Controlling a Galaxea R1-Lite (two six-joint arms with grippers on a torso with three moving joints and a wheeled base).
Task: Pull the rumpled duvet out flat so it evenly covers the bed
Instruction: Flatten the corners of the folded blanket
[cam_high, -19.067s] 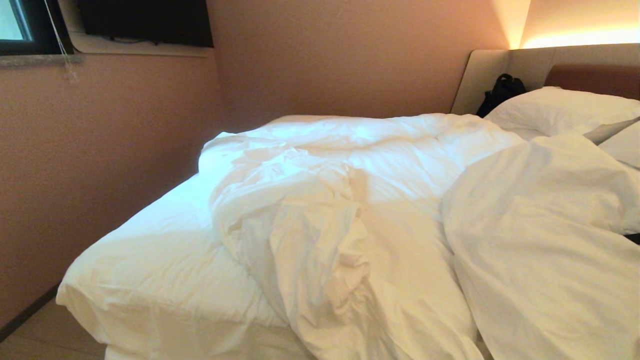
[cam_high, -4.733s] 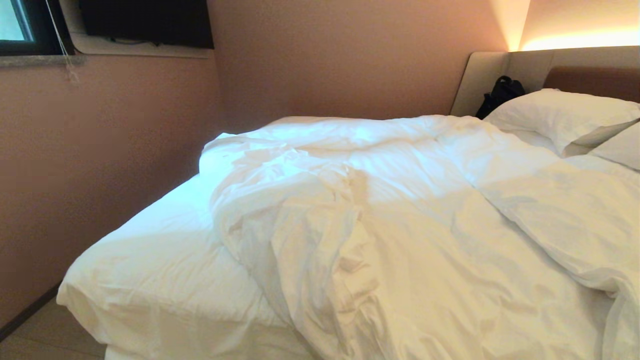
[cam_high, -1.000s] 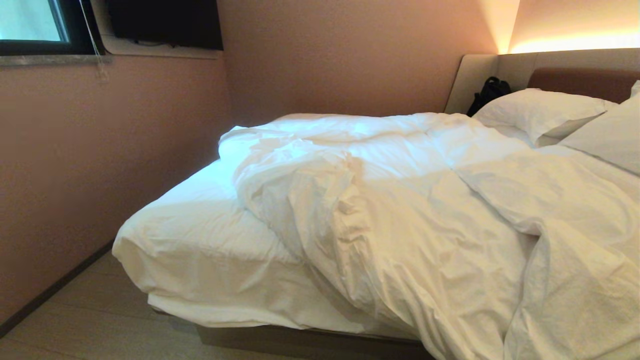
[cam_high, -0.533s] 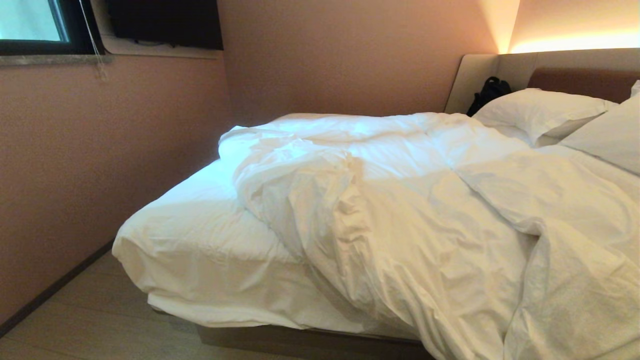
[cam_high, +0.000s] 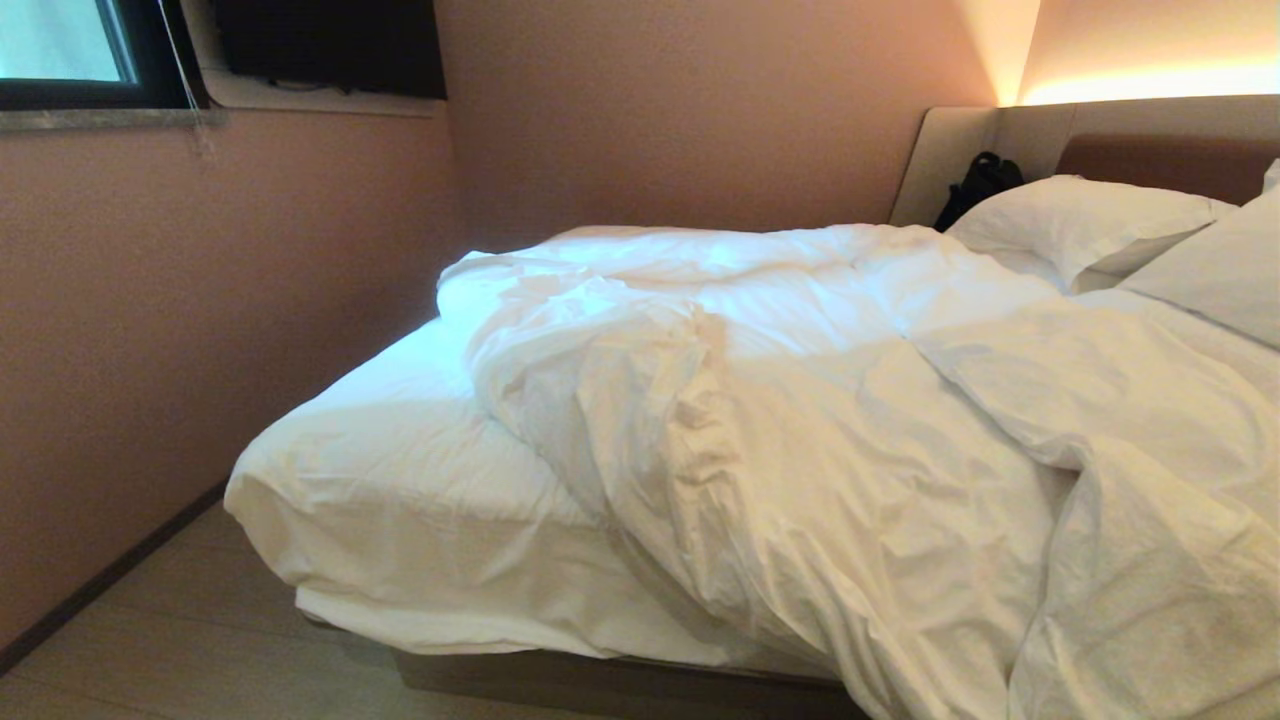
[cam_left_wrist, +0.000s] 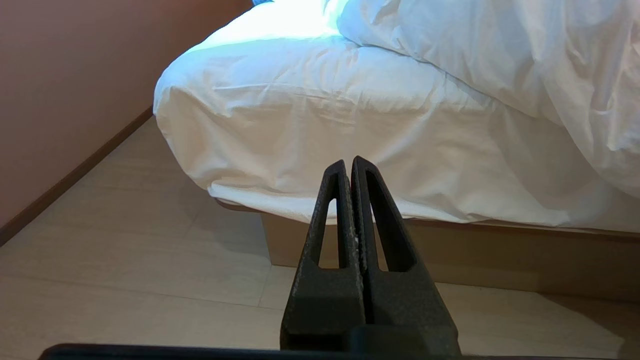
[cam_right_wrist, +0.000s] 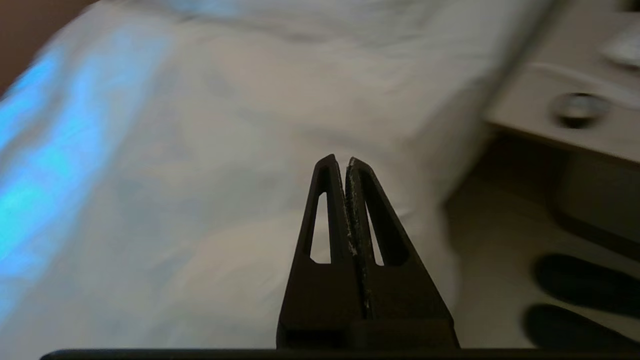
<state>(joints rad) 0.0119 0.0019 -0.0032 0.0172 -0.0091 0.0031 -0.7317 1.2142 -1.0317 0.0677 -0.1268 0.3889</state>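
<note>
The duvet (cam_high: 820, 420) lies rumpled across the middle and right of the bed (cam_high: 400, 470), bunched in a thick ridge, and it hangs over the near edge at the right. The foot-left corner shows only the white sheet. Neither arm is in the head view. My left gripper (cam_left_wrist: 348, 162) is shut and empty, low over the floor and pointing at the bed's bare corner (cam_left_wrist: 280, 110), with the duvet (cam_left_wrist: 525, 60) beyond. My right gripper (cam_right_wrist: 339, 160) is shut and empty, held above the duvet (cam_right_wrist: 200, 150) near the bed's side.
Two pillows (cam_high: 1080, 220) lean at the headboard (cam_high: 1150, 150), with a black bag (cam_high: 975, 185) in the corner. A pink wall (cam_high: 200, 300) runs close along the bed's far side. A nightstand (cam_right_wrist: 575, 125) and dark shoes (cam_right_wrist: 575, 285) stand beside the bed.
A raised fold of duvet at the right has come down flatter toward the pillows. The camera has since backed away, showing the base and floor. Nothing differs over the last second.
</note>
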